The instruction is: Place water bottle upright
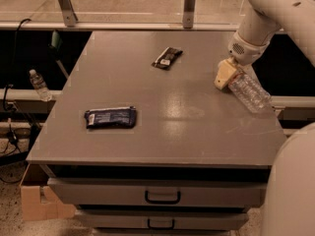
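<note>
Steeply angled arm, gripper at water bottle.

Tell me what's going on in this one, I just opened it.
The robot's arm reaches in from the right, and its gripper is at one end of the water bottle. The bottle lies on its side near the right edge of the grey table and is not yet upright. A dark blue packet and a dark wrapper lie elsewhere on the table, away from the gripper.
</note>
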Motion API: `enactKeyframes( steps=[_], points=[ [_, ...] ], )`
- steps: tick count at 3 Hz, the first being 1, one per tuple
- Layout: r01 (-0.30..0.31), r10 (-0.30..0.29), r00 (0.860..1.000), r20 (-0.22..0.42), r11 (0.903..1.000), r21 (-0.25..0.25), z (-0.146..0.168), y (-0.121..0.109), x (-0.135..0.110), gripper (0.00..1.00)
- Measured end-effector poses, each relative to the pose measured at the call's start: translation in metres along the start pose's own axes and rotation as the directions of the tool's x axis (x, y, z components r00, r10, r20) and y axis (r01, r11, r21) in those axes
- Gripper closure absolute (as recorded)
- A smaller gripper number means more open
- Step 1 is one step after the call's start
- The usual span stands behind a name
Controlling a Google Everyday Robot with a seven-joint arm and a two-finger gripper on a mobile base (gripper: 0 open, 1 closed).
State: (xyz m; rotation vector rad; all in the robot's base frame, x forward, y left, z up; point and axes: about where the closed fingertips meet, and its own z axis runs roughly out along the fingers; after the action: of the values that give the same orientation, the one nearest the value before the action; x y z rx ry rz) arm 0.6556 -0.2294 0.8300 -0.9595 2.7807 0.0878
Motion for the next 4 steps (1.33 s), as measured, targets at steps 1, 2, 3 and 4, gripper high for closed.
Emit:
enactKeyframes(
  steps=[1, 2, 3, 4],
  points=[
    [0.0, 0.0, 1.0, 0.0, 1.0, 0.0, -0.003, 0.0, -0.001, 0.84],
    [0.094, -0.091, 0.993, 0.07, 0.9948, -0.041, -0.014, 0.012, -0.018, 1.0],
    [0.241, -0.218, 0.951, 0.221, 0.9667, -0.085, -0.05, 0.033, -0.045, 1.0],
    [0.404, -0.331, 0.864, 0.379, 0.9056, -0.13, -0.087, 0.055, -0.065, 1.0]
  ],
)
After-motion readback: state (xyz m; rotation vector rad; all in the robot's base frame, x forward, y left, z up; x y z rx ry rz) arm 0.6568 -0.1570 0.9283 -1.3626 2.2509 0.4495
